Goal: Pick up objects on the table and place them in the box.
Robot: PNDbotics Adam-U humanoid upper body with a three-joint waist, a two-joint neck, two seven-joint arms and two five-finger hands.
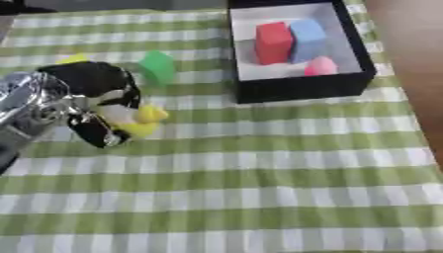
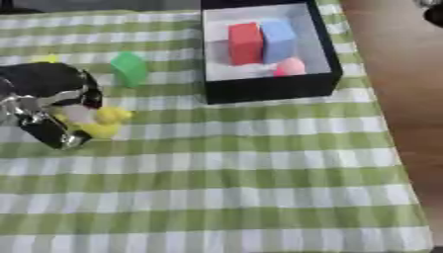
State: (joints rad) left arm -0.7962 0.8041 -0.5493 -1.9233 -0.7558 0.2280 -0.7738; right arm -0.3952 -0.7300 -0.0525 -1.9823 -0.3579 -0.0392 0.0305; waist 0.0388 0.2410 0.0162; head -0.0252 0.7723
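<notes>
The yellow duck toy (image 1: 145,121) was at the left side of the tabletop (image 1: 259,188), which was covered by a green-and-white checked cloth. The robot's left hand (image 1: 95,94) was on the toy, its black fingers curled over it from the far side and the thumb (image 1: 93,131) reaching up beside it from the near side. Whether the toy had left the cloth could not be told. A bit of the right hand appeared in the right eye view's top right corner.

Just beyond the hand stood a green block (image 1: 157,67), and a yellow piece (image 1: 74,59) showed past the wrist, mostly hidden.

The likeliest trouble seemed to be the toy's rounded, uneven shape: with fingers bearing on only part of it, it might have rolled or squirted out as the hand lifted. The green block stood close enough that a swing toward the box might have knocked it over. The box wall could also have caught a low-carried toy.

The black box (image 1: 298,86) sat at the far right, well apart from the hand. Inside it were a red block (image 1: 273,43) and a blue block (image 1: 308,39) side by side, touching, with a pink rounded thing (image 1: 320,66) in the near corner. The left part of its pale floor remained free.
</notes>
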